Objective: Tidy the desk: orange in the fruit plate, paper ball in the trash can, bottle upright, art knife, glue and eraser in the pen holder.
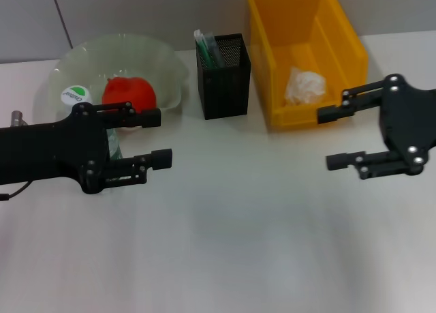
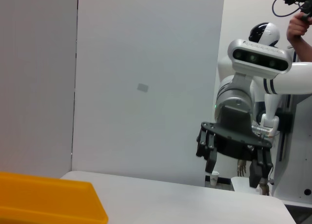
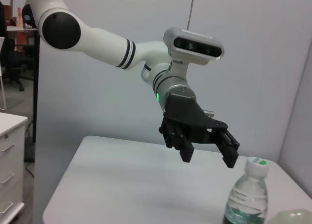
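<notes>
The orange (image 1: 128, 95) lies in the pale green fruit plate (image 1: 167, 61) at the back left. Beside it the bottle (image 1: 75, 95) stands upright, white cap up, partly hidden behind my left gripper (image 1: 158, 139), which hangs open and empty just in front of the plate. The right wrist view shows that left gripper (image 3: 208, 155) above the table, near the bottle (image 3: 246, 194). The paper ball (image 1: 304, 86) lies in the yellow trash can (image 1: 344, 50). Green-and-white items (image 1: 206, 46) stick out of the black mesh pen holder (image 1: 223, 81); I cannot tell them apart. My right gripper (image 1: 328, 137) is open and empty, in front of the can.
The white table (image 1: 238, 245) stretches from the containers to the front edge. A grey wall rises behind the table. The left wrist view shows the right gripper (image 2: 233, 168) farther off and a corner of the yellow can (image 2: 48, 199).
</notes>
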Controlling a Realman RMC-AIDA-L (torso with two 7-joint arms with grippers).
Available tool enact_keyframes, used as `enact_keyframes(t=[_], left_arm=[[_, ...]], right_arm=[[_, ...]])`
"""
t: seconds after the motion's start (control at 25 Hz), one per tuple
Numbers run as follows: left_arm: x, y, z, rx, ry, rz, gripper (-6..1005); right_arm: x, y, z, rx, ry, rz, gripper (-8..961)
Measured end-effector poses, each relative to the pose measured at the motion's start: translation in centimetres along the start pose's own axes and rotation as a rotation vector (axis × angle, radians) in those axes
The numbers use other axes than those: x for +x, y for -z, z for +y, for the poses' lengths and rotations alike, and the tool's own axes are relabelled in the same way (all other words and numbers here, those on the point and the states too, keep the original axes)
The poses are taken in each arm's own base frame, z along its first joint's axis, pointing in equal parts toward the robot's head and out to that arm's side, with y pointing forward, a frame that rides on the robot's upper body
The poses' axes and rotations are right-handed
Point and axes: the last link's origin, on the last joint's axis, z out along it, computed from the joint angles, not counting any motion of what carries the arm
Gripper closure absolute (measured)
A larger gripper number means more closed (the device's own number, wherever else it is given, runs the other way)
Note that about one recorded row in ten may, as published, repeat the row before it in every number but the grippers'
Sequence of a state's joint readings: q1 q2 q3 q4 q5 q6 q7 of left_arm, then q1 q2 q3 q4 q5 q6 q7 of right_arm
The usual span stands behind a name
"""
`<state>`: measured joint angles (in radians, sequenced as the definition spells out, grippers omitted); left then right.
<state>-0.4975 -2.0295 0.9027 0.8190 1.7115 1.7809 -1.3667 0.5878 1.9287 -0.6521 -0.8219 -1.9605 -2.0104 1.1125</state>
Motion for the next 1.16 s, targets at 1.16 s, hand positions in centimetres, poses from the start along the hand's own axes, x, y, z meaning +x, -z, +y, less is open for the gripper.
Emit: enact_keyframes(t=[1.16], left_arm=[[-1.4, -1.1, 0.4, -0.028, 0.012, -0.06, 345]], right_arm=[[2.0, -4.1, 0.1, -0.031, -0.013, 0.04, 379]])
